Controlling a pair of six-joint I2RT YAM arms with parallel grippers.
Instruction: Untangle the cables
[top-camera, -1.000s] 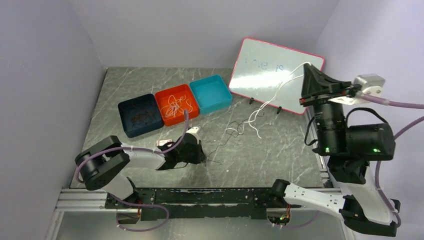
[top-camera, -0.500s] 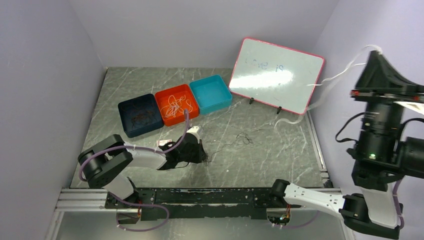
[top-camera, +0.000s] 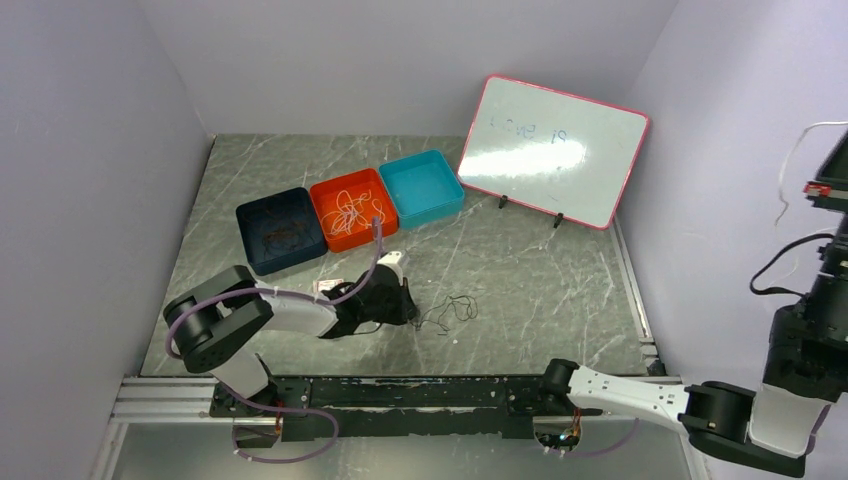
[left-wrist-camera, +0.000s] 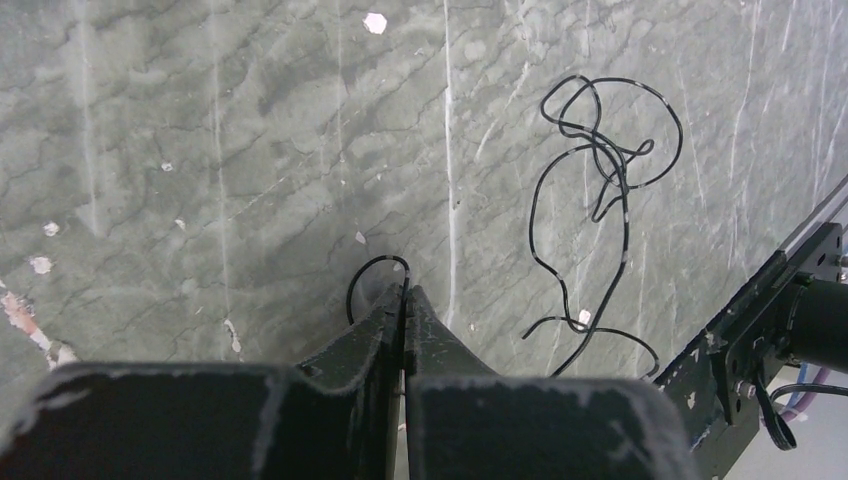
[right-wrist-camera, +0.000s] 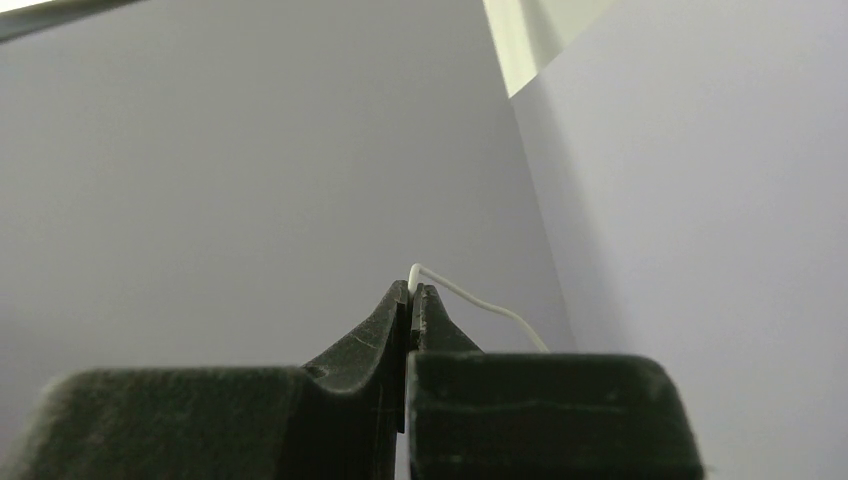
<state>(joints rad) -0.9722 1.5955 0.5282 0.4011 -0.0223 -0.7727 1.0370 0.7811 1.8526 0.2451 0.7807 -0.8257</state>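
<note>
Right arm is rearing up past the near right corner of the tabletop (top-camera: 540, 290), close to the lilac side wall. Right pincer (right-wrist-camera: 412, 292) is closing fully, with no gap between the jaws, and is pinching a white cable (right-wrist-camera: 478, 300). In the wrist view the strand is leaving the tips and curving off to the right against the wall. Overhead, a thin white line is hanging in the air beside the raised arm, well clear of the tabletop.

Left arm is lying low across the near left area, forearm reaching toward the centre. Left pincer (left-wrist-camera: 405, 292) is pointing down at the marble with its jaws pressed together, nipping a small loop of black cable (left-wrist-camera: 603, 152). The rest of that cable is resting on the tabletop just to the pincer's right in loose overlapping loops, near the front rail. Where the nipped loop is joining those loops cannot be told.

Farther back, three trays are sitting side by side in a slanted row: navy tray (top-camera: 300, 215), orange tray (top-camera: 328, 228), teal tray (top-camera: 420, 190). The orange one is holding a tangle of pale cables (top-camera: 350, 210). The navy one is holding something dark, too dim to identify.

At the far right, a red-framed whiteboard (top-camera: 552, 150) is leaning back on small feet, its faint writing unreadable.
</note>
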